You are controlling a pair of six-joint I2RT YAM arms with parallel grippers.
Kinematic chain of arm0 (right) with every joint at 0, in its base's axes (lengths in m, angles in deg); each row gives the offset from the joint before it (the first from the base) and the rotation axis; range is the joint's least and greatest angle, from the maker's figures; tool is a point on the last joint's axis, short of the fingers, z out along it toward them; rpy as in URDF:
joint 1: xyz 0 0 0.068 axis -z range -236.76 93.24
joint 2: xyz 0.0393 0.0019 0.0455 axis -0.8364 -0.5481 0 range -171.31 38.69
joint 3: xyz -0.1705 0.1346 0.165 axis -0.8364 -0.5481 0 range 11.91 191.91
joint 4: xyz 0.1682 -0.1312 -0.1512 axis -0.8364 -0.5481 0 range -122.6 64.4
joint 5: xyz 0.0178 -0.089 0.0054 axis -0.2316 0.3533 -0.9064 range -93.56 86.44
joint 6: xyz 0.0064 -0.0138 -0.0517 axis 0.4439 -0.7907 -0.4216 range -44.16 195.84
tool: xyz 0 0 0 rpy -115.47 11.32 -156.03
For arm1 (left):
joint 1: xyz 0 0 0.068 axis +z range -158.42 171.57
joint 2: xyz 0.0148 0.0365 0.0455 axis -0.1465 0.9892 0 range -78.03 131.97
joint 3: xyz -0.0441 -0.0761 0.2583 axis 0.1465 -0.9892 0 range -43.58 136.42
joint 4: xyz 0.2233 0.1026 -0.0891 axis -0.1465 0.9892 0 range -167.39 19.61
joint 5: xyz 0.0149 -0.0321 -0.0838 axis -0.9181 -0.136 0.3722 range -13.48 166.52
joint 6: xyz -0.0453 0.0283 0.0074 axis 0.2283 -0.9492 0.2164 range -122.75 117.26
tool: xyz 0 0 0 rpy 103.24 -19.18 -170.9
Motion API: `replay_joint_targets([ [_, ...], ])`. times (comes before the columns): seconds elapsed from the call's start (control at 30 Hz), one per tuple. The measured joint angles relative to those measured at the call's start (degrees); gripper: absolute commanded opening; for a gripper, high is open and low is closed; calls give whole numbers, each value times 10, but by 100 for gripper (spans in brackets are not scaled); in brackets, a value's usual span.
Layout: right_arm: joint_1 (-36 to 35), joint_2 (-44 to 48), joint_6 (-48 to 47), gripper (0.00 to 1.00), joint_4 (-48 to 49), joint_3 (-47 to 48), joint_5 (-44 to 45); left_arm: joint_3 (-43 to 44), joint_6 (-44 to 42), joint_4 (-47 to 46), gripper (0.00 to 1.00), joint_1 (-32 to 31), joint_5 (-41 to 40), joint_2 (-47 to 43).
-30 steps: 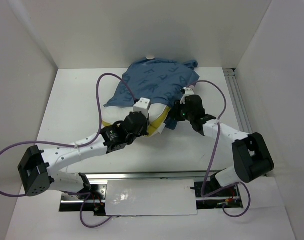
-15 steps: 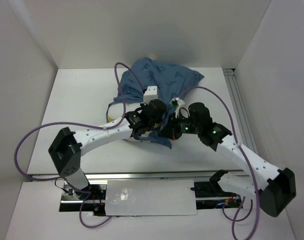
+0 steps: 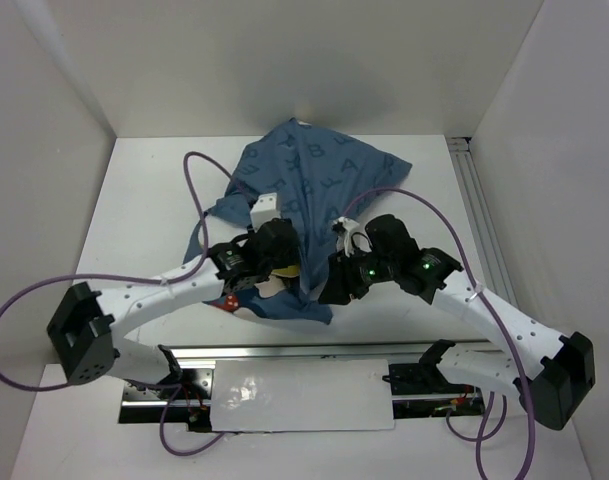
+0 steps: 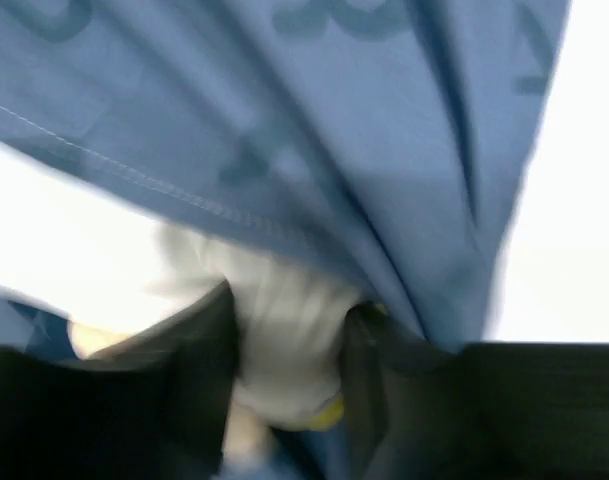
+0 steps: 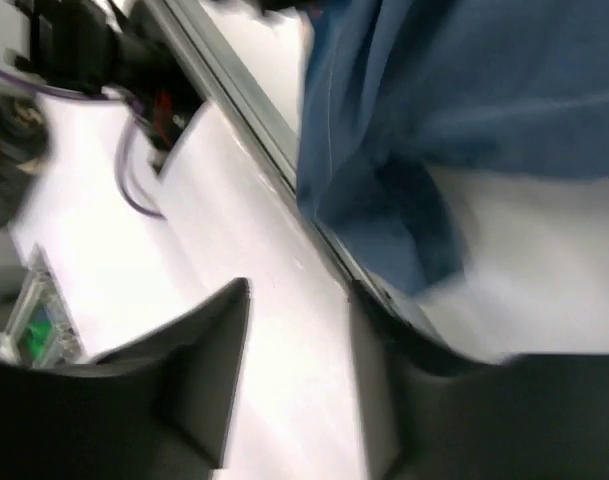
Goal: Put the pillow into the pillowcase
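The blue pillowcase (image 3: 314,170) lies bunched at the middle back of the table and covers nearly all of the pillow. Only a small white and yellow bit of the pillow (image 3: 276,288) shows at the case's near hem. My left gripper (image 3: 274,272) sits at that hem. In the left wrist view the left gripper (image 4: 289,300) is open around a bulge of white pillow (image 4: 284,345) with yellow trim, under the pillowcase (image 4: 364,150). My right gripper (image 3: 334,285) is at the case's near right corner. In its own view the right gripper (image 5: 299,290) is open and empty, beside the pillowcase (image 5: 464,90).
The metal rail (image 3: 294,352) with the arm bases runs along the near edge, and shows as the rail (image 5: 234,90) in the right wrist view. White walls (image 3: 54,120) enclose the table on three sides. Purple cables (image 3: 194,190) loop over the table by both arms.
The pillowcase's near hem has come further toward the arms, over the pillow. The left arm's elbow swung out left. The right jaws, shut a second ago, now stand apart.
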Motion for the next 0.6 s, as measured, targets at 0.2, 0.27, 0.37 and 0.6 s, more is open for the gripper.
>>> replay_joint_targets([
  [0.2,-3,0,-22,82,-57,17,65,-75,-11,38,66,14,68,-98],
  [0.27,-3,0,-28,84,-59,25,96,-96,5,75,70,14,76,-121],
  [0.37,-7,-13,-46,87,-51,43,140,-110,52,155,71,22,76,-143],
  [0.6,-56,-149,-132,91,31,104,226,-132,119,238,67,158,96,-183],
])
